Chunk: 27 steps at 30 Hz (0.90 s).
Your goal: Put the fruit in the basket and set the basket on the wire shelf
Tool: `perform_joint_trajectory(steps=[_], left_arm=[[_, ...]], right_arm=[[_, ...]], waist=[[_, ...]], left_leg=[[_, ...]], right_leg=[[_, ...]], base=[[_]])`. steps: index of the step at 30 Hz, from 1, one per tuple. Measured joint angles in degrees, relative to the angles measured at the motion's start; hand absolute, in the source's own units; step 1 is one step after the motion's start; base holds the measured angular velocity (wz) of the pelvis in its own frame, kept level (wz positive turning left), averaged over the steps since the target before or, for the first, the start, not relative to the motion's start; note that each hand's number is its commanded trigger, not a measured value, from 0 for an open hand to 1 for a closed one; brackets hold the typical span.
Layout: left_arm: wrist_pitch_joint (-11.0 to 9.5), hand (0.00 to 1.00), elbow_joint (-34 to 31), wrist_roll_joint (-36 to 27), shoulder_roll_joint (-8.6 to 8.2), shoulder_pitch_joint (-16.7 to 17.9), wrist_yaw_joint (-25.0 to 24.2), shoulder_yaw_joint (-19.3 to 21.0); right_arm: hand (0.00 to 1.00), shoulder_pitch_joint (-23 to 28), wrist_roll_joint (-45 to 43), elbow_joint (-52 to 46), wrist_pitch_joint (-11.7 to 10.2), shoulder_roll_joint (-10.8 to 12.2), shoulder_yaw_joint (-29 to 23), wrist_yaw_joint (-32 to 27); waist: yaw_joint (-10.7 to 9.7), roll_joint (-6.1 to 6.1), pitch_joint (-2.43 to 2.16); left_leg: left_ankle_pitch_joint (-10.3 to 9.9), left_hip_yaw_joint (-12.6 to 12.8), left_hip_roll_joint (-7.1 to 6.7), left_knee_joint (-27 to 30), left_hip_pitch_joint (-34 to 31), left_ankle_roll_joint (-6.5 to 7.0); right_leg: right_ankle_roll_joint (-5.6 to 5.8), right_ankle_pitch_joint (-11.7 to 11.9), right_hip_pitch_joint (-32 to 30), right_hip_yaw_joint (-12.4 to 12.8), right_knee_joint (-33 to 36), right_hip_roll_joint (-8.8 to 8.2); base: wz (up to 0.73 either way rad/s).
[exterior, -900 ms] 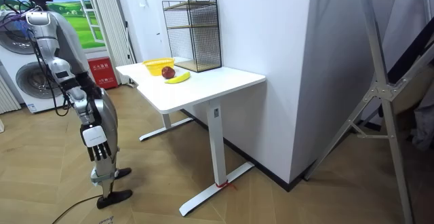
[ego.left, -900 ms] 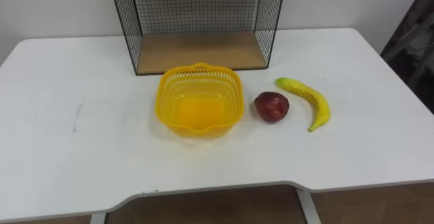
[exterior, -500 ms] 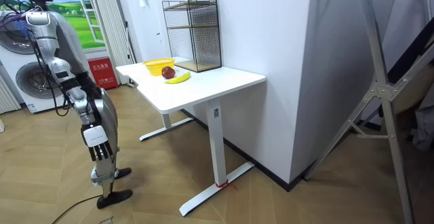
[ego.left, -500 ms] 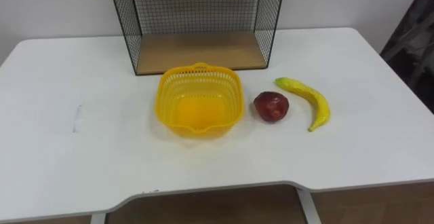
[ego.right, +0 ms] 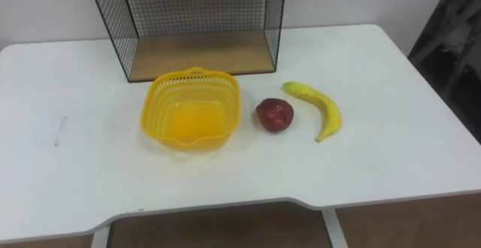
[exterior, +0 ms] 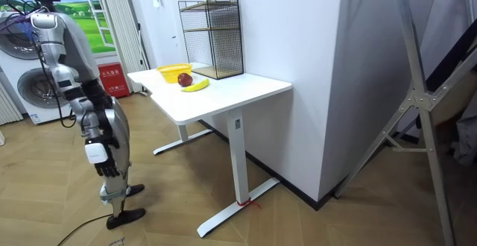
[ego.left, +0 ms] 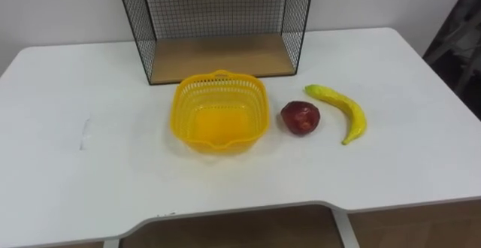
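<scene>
Basket: the yellow basket (ego.left: 259, 105) is standing upright on the white table (ego.left: 90, 173), near the middle of it, and nothing is being held inside it
Apple: the dark red apple (ego.left: 301, 117) is lying on the table just beside the basket, on the robot's right of it, with a small gap between the two
Banana: the yellow banana (ego.left: 342, 111) is lying on the table to the right of the apple, near it but apart, its curved back being turned toward the right edge of the table
Wire shelf: the black wire shelf (ego.left: 218, 15) is standing at the far side of the table against the wall, directly behind the basket; its wooden bottom board (ego.left: 222, 56) is being left bare, and the rim of the basket is reaching almost to the front edge of this board
Table mark: a faint grey mark (ego.left: 83, 131) is being seen on the table top, well to the left of the basket
Robot: it is standing upright on the wooden floor at the room view's left, a little away from the table, facing toward it
Right hand: the right hand (exterior: 106, 170) is hanging low beside the body with nothing seen in it; whether its fingers are straight or curled cannot be told from this distance
Fruit and task: both fruits are lying outside the basket
</scene>
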Motion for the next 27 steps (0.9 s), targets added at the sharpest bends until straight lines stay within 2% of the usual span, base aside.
perform_joint_trajectory(steps=[2,5,9,11,15,19,21,23,24,27], left_arm=[[-0.05,0.0,0.05,0.07,-0.05,0.24,0.0,1.22],[-0.49,0.0,0.13,0.0,-0.08,0.47,0.01,2.8],[-0.7,0.0,0.12,-1.1,-0.04,1.02,0.07,4.71],[-1.33,0.0,0.08,-3.36,0.39,1.16,0.33,5.49],[-1.97,0.0,0.05,-5.11,1.16,1.46,1.01,5.67],[-2.51,0.0,-0.64,-5.59,1.37,3.0,1.52,7.7],[-2.45,0.0,-2.59,-5.5,1.39,3.89,2.04,7.69],[-2.57,0.0,-5.02,-5.38,1.84,5.07,2.84,7.65],[-2.76,0.0,-5.15,-5.39,1.98,5.08,2.87,7.63],[-4.58,0.0,-5.11,-5.41,2.37,4.84,2.88,7.65]], right_arm=[[0.0,0.2,9.26,-0.04,-0.77,0.46,-3.08,-0.08],[0.0,0.4,18.82,-0.03,-1.14,0.48,-5.66,-0.71],[0.0,0.05,28.64,-0.26,-1.24,0.43,-11.81,-2.42],[0.0,-0.28,33.23,-0.51,-2.4,0.41,-15.37,-4.53],[0.0,-0.8,38.02,-1.2,-4.02,0.4,-20.55,-8.88],[0.0,-1.09,39.25,-7.59,-5.07,0.38,-27.66,-17.58],[0.0,-1.14,39.66,-13.51,-5.94,0.34,-30.45,-22.86],[0.0,-1.29,39.47,-21.52,-8.76,0.31,-31.43,-28.7],[0.0,-1.5,39.43,-23.36,-9.47,0.25,-31.54,-29.96],[0.0,-1.75,38.03,-32.23,-12.24,-0.01,-31.77,-36.73]], waist=[[-1.01,0.0,0.0],[-1.44,0.01,-0.03],[-2.39,0.05,-0.02],[-3.15,0.12,-0.01],[-4.1,0.12,-0.05],[-5.41,-0.33,-0.43],[-6.16,-0.45,-0.44],[-6.72,-0.69,-0.57],[-6.72,-0.7,-0.58],[-6.84,-0.83,-0.58]], left_leg=[[-0.01,0.04,0.0,0.0,0.02,-0.01],[0.0,0.18,-0.02,-0.05,0.13,-0.01],[-0.04,0.67,0.02,0.03,0.81,-0.06],[-0.1,0.77,0.04,0.05,0.84,-0.11],[-0.14,0.88,0.04,0.05,0.79,-0.07],[-0.12,1.5,0.08,0.09,-0.07,-0.03],[-0.11,1.76,0.05,0.06,-0.31,-0.01],[-0.11,2.04,0.05,0.03,-0.47,-0.01],[-0.11,2.18,0.08,0.05,-0.59,-0.01],[-0.1,2.34,0.06,0.3,-1.0,0.0]], right_leg=[[-0.01,0.01,0.04,-0.01,-0.17,0.0],[-0.02,0.01,0.15,-0.06,-0.07,0.0],[-0.02,0.01,0.83,0.23,-0.07,0.03],[-0.02,-0.01,0.67,0.36,-0.22,0.05],[0.01,-0.06,0.53,0.44,-0.14,0.04],[0.04,-0.07,-0.99,1.19,0.9,0.05],[0.14,-0.12,-1.33,1.48,1.56,0.04],[0.22,-0.27,-1.83,1.86,1.94,0.04],[0.22,-0.27,-2.03,2.05,2.03,0.08],[0.23,-0.27,-2.32,2.25,2.22,0.08]], base=[[0.0],[0.0],[-0.04],[-0.03],[-0.01],[-0.09],[-0.07],[-0.05],[-0.09],[-0.02]])
